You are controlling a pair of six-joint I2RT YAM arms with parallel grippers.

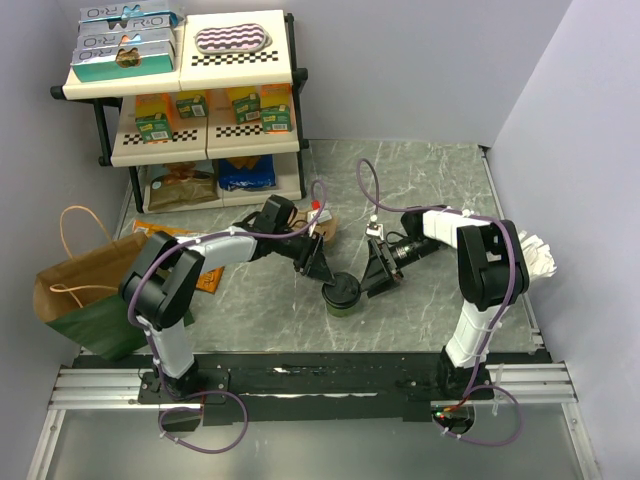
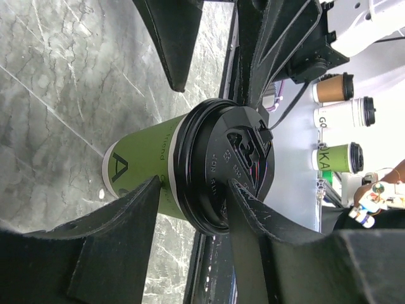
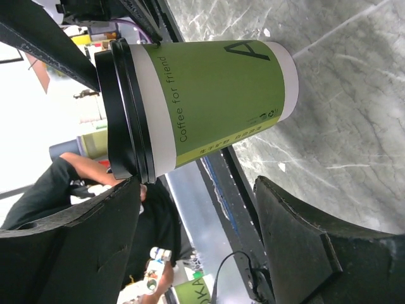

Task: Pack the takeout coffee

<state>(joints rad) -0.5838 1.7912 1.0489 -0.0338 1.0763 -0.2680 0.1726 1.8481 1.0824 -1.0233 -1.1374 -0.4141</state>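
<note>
- The grey marble-patterned table (image 1: pixel 440 190) is closed in by a pale wall along the back and another along its right edge (image 1: pixel 570 150). A black rail (image 1: pixel 330 365) with the arm bases runs along the near edge.
- A black-framed rack of cream shelves (image 1: pixel 150 85), stocked with boxes and packets, fills the back-left corner. A brown paper bag with twine handles (image 1: pixel 90 275) lies at the left edge, beside the left arm's base.
- The bare stretch of marble lies behind and to the right of the grippers, between the rack and the right wall. A white crumpled bundle (image 1: pixel 535 255) sits at the right edge by the right arm's elbow.
- The small green paper takeout coffee cup (image 1: pixel 341 300) stands upright on the marble near the middle, closer to the near rail than to the back wall. A round black plastic lid (image 2: pixel 221 171) sits on its rim.
- The left gripper (image 1: pixel 318 268) reaches in from the cup's back-left with its jaws about half spread. In its wrist view one finger (image 2: pixel 126 228) overlaps the green wall and the other crosses the lid's face. Whether either touches cannot be told, and nothing is clamped.
- The right gripper (image 1: pixel 372 278) comes in from the cup's right with its jaws spread wide. In its wrist view the cup lies beyond the gap. One fingertip (image 3: pixel 123 196) is just beside the lid's edge, and the other is apart from the cup's base.
</note>
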